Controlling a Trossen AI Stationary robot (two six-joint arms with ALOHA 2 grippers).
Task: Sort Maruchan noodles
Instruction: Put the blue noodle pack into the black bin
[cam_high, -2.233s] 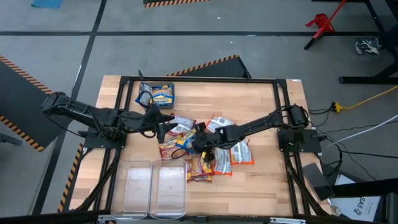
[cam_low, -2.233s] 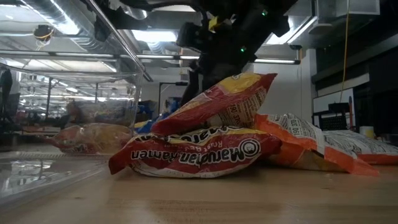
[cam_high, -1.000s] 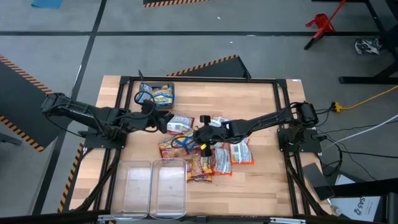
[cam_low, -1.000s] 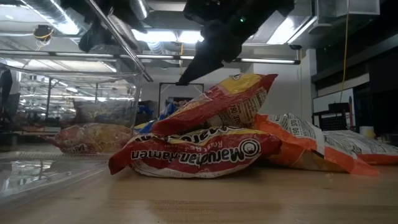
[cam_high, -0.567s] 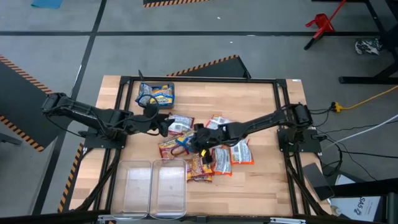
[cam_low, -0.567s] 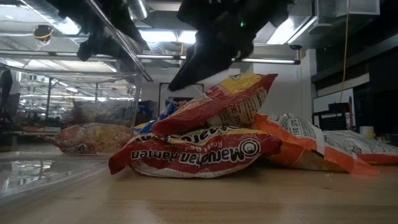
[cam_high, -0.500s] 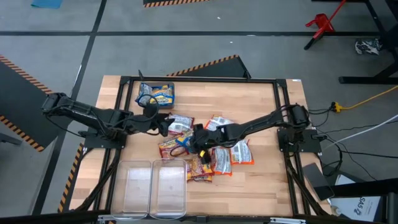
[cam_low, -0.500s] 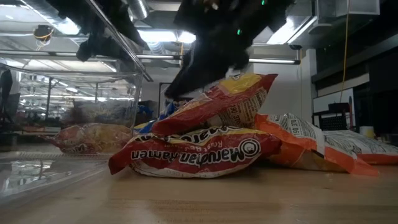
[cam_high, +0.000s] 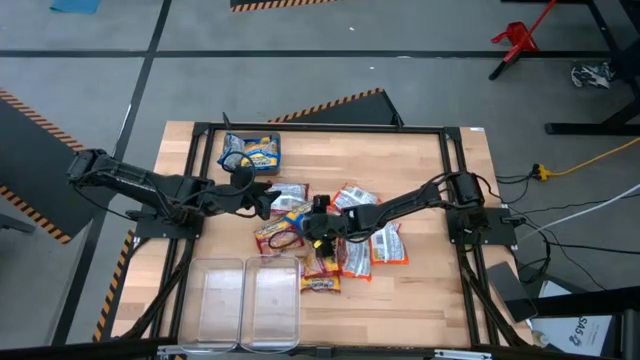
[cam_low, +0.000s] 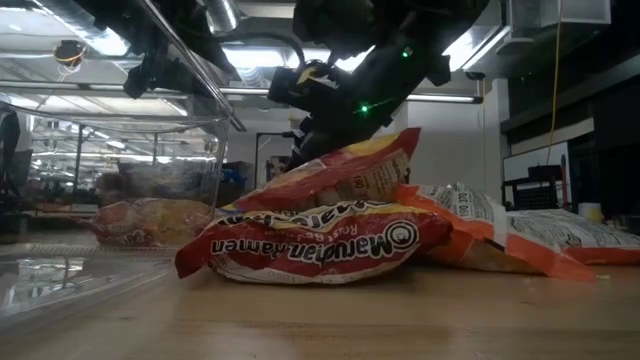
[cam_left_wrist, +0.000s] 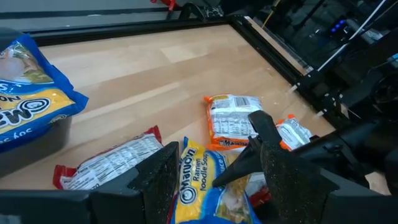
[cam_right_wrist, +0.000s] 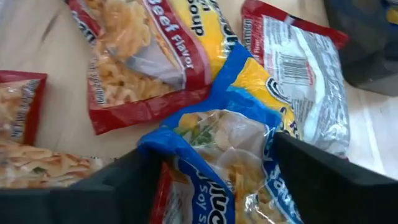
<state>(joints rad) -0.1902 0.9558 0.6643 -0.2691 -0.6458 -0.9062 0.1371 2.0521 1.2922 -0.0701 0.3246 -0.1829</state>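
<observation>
Several Maruchan noodle packets lie heaped mid-table (cam_high: 330, 245). A blue-and-yellow packet (cam_right_wrist: 230, 137) lies on top of red ones at the heap's far left. My right gripper (cam_right_wrist: 217, 180) is open, slanting down from the table's right, one finger on each side of that packet. My left gripper (cam_high: 264, 198) hangs open just left of the heap, above the table, with the same packet (cam_left_wrist: 202, 186) showing between its fingers. In the low view a red packet (cam_low: 340, 175) leans on the heap's top. My right gripper's open fingers (cam_right_wrist: 124, 177) stand on either side of the blue-and-yellow packet's near end (cam_right_wrist: 186, 140), coming from above and from the table's right. I cannot tell whether they touch it. The packet lies on the red packets below.
A grey bin (cam_high: 250, 152) with blue-and-yellow packets stands at the far left. Two clear bins (cam_high: 250, 300) stand at the near left edge. Orange-and-white packets (cam_high: 385, 245) lie on the heap's right. Bare wood lies to the far right.
My right gripper has opened and come down toward the heap and the near-left, over the blue-and-yellow packet. In the low view the top red packet has sunk and lies flatter. My left gripper has come down a little.
</observation>
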